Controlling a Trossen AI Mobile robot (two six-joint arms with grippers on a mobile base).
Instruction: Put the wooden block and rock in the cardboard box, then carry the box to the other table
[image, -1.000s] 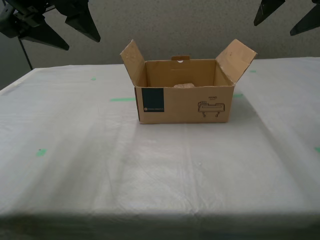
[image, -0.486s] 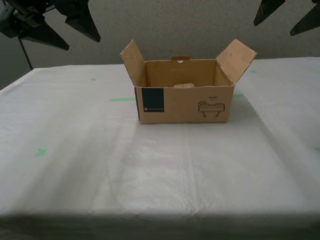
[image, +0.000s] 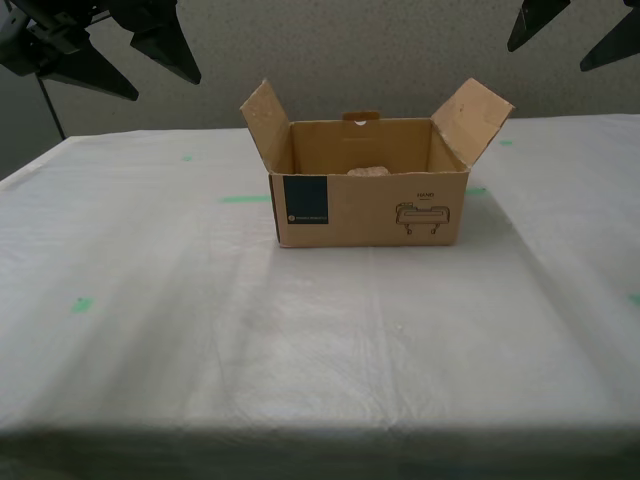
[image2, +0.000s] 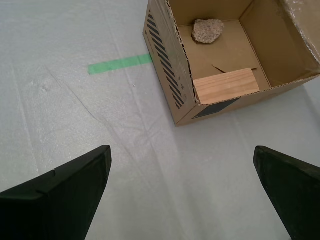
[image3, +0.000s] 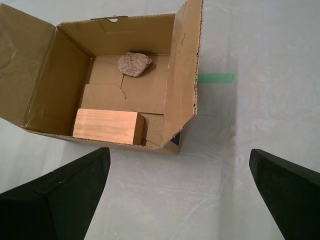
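The cardboard box (image: 368, 205) stands open on the other table (image: 300, 340), the one draped in white cloth, with both side flaps up. Inside lie the rock (image3: 134, 64) by the back wall and the wooden block (image3: 107, 126) against the front wall. Both also show in the second wrist view: the rock (image2: 208, 30) and the wooden block (image2: 227, 85). In the exterior view only the rock's top (image: 368, 171) shows. My first gripper (image3: 178, 152) hangs open and empty, high at the exterior view's right (image: 546, 58). My second gripper (image2: 182, 148) is open and empty, high at the exterior view's left (image: 166, 88).
Green tape strips (image: 245, 198) lie on the cloth on both sides of the box, with small green marks (image: 82, 304) farther out. A grey wall (image: 350, 50) stands behind the table. The table's front edge (image: 320, 432) runs near the exterior view's bottom.
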